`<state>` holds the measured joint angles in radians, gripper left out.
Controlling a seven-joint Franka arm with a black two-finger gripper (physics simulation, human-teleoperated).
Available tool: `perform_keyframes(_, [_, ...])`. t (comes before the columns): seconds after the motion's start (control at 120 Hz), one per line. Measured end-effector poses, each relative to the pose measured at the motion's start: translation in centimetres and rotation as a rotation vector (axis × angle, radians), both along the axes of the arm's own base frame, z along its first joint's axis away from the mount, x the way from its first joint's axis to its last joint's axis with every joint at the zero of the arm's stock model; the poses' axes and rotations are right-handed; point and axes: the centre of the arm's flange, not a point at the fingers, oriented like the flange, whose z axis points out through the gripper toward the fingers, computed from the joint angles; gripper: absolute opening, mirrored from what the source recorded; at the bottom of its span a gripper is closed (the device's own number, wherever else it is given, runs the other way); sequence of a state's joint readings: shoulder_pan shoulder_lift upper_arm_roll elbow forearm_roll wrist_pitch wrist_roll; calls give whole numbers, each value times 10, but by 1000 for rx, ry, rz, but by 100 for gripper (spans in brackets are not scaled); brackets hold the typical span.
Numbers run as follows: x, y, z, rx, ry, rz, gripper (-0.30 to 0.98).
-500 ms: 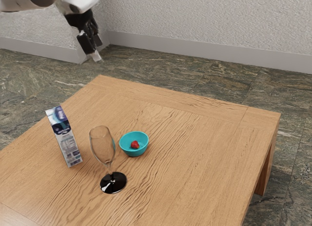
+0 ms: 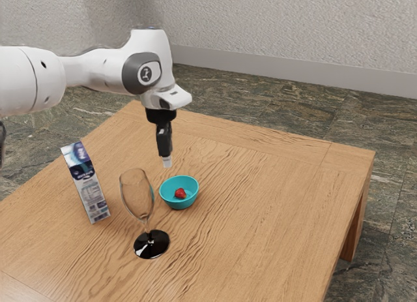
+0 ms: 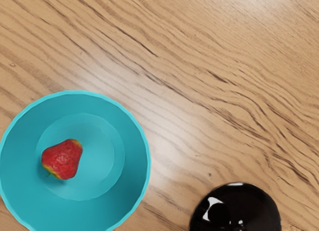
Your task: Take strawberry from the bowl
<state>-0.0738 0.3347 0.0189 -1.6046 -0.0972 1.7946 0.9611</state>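
Moved: gripper (image 2: 167, 163), brought in from well apart to just above and beside the bowl (image 2: 188, 202); whether spread or pressed together, cannot tell. Strawberry (image 3: 62, 159): one, red, in the bowl, off-centre, away from the glass; it lies below the gripper and toward the exterior view's right, so the coming move looks to be a small sideways shift, then down. Long axis: uncertain, berry nearly as broad as long. Glass (image 2: 142, 211): stemmed, black foot, upright, near the bowl. Carton (image 2: 86, 182): blue and white, farther from the bowl, past the glass; print illegible.
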Motion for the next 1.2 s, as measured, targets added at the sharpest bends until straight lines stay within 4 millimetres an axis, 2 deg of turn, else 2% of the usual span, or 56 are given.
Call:
perform_keyframes(0.058, [-6,0,-31,-4,16,-39,61])
perform_keyframes(0.217, [-5,-14,-75,-22,-10,-156,57])
perform_keyframes(0.325, [2,-20,-79,-34,-72,-235,56])
perform_keyframes(0.45, [8,-19,-85,-39,-121,-300,46])
perform_keyframes(0.542, [5,-10,-100,-41,-122,-329,41])
perform_keyframes(0.65, [7,-4,-109,-44,-133,-363,38])
perform_keyframes(0.75, [10,14,-114,-42,-148,-370,37])
perform_keyframes(0.892, [14,29,-136,-45,-140,-387,36])
perform_keyframes(1.067, [22,29,-143,-48,-152,-431,36])
perform_keyframes(1.2, [22,23,-145,-56,-158,-471,36])
